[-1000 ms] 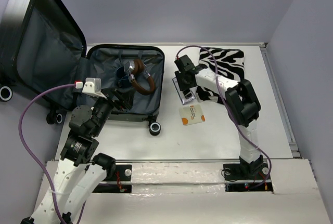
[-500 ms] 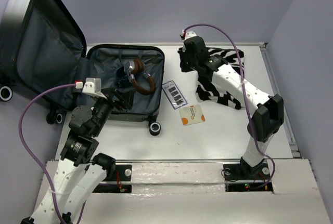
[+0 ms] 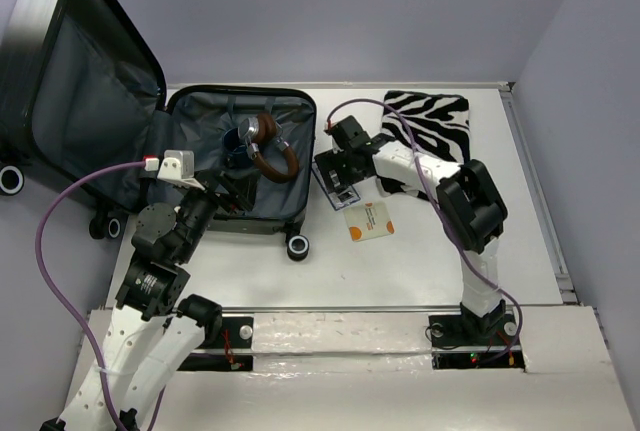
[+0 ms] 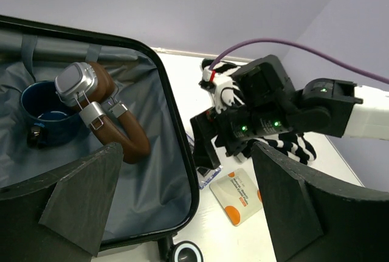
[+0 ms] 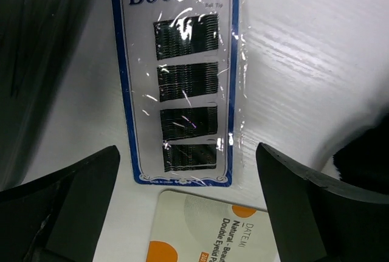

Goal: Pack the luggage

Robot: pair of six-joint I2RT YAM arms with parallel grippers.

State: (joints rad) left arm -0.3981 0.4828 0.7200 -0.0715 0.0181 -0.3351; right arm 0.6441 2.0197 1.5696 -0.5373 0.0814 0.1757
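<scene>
The luggage (image 3: 205,123) lies open at the left with its lid (image 3: 80,81) raised and its dark grey lining showing. Brown headphones (image 3: 272,154) and a blue cup (image 3: 238,146) lie inside it. My right gripper (image 3: 338,173) hangs open, low over a Bob Pin card (image 5: 182,79) on the white table just right of the case rim. Its fingers stand on either side of the card's lower end without touching it. An orange-and-cream packet (image 5: 213,228) lies just beyond that end. My left gripper (image 3: 235,191) is open over the case's near edge, holding nothing.
A zebra-striped cloth (image 3: 435,116) lies at the back right, behind the right arm. The packet (image 3: 368,221) sits near the case's front wheel (image 3: 297,245). Purple cables loop over both arms. Walls close in at the back and right.
The right arm lifted away toward the back, then came down again over the pin card with its jaws wider apart. The card now lies slightly further left. The left arm has not moved.
</scene>
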